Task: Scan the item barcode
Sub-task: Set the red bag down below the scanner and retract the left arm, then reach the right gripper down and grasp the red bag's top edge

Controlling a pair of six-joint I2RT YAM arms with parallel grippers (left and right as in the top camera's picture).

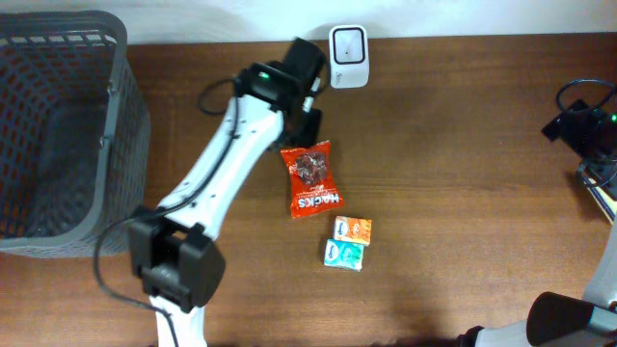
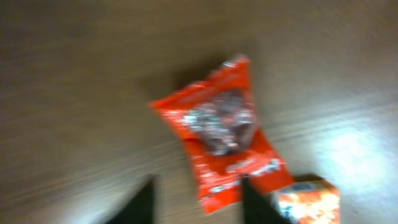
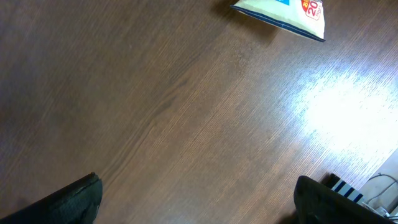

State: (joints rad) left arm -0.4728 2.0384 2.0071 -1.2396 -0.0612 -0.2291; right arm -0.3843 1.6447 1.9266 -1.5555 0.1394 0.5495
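The bag (image 1: 312, 178) lies flat mid-frame; the left gripper (image 2: 196, 190) hangs over its upper end, fingers apart, holding nothing. The right gripper (image 3: 199, 208) stands wide, empty.

red snack bag (image 2: 221, 134) blurred, orange box (image 2: 309, 202) cropped

The brown wooden table (image 1: 463, 145) carries a grey mesh basket (image 1: 116, 106) at its left end and a white scanner (image 1: 347, 43) at the far edge. A red snack bag (image 1: 312, 179) lies mid-table, with an orange packet (image 1: 353, 229) and a teal packet (image 1: 344, 254) touching each other near it.
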